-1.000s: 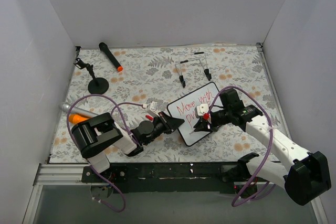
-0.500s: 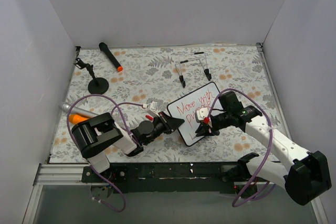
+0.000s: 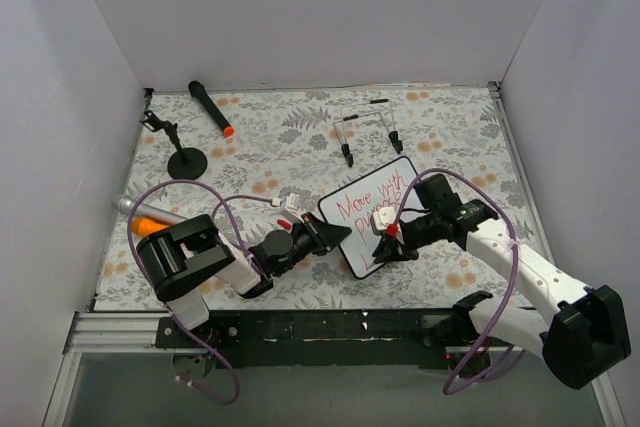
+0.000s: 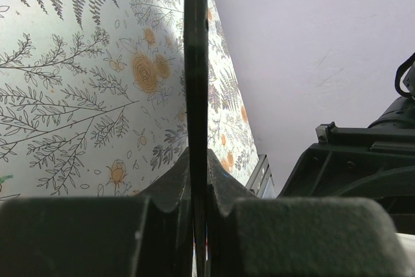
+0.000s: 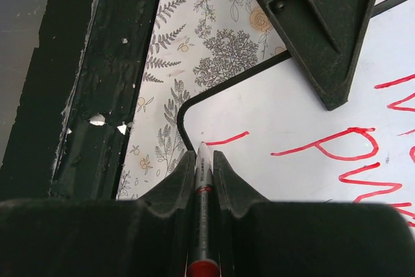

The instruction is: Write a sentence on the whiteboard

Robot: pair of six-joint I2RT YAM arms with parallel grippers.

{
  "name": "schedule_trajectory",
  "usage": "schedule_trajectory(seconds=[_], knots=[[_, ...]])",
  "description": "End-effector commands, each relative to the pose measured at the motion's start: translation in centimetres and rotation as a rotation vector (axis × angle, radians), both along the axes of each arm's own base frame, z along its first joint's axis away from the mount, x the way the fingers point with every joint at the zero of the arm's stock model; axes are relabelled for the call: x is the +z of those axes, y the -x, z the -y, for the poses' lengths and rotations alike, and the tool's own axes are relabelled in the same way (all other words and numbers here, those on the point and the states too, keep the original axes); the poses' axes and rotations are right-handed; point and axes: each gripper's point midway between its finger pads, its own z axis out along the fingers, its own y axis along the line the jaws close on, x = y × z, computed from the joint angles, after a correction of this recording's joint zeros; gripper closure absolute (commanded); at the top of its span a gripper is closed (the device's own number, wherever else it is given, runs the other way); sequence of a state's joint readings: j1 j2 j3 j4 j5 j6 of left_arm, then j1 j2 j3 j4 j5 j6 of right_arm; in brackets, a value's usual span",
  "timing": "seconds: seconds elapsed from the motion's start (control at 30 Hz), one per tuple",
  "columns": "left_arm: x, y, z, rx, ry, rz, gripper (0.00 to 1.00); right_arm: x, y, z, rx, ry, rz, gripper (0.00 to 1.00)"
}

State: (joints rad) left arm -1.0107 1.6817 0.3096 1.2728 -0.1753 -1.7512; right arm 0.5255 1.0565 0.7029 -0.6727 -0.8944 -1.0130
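Writing is partly done: the sentence (image 3: pixel 368 197) is showing "Move with" and a second line beginning "Pu", and a short red stroke is opening a third line near the board's corner. The whiteboard (image 3: pixel 362 247) is held up off the table (image 3: pixel 250 157), just ahead of both arms. The left gripper (image 4: pixel 196 160) is pinching the board's frame, steadying it. The right gripper (image 5: pixel 203 160) is pinching a red marker (image 5: pixel 203 186), tip at the white surface. By my judgement, more words are waiting to be written.
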Motion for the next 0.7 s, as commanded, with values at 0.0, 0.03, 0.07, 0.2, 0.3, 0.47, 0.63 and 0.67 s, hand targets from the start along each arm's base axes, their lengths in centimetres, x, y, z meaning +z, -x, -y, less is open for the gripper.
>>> schedule_trajectory(seconds=[0.0,0.03,0.07,0.2,0.3,0.47,0.63,0.67], knots=[[4.5,-0.4,0.4,0.006,0.147,0.096,1.00,1.9,-0.6,-0.6,0.014,-0.042,0.007,0.99],[4.4,-0.3,0.5,0.001,0.146,0.094,1.00,2.0,-0.7,-0.6,0.011,-0.045,0.007,0.99],[4.4,-0.3,0.5,0.001,0.145,0.095,1.00,2.1,-0.8,-0.6,0.004,-0.046,0.004,0.99],[4.2,-0.3,0.5,0.000,0.143,0.094,1.00,2.2,-1.6,-0.8,-0.021,-0.048,0.007,0.99],[4.2,-0.2,0.6,-0.004,0.145,0.094,1.00,1.9,-1.9,-0.9,-0.026,-0.040,0.002,0.99],[4.2,-0.2,0.7,-0.008,0.148,0.095,1.00,1.9,-2.1,-1.1,-0.027,-0.043,-0.005,0.99],[4.1,-0.2,0.8,-0.013,0.147,0.094,1.00,2.2,-2.8,-1.2,-0.055,-0.046,0.008,0.99],[4.0,-0.2,0.8,-0.013,0.146,0.093,1.00,2.3,-3.0,-1.3,-0.059,-0.047,0.017,0.99]])
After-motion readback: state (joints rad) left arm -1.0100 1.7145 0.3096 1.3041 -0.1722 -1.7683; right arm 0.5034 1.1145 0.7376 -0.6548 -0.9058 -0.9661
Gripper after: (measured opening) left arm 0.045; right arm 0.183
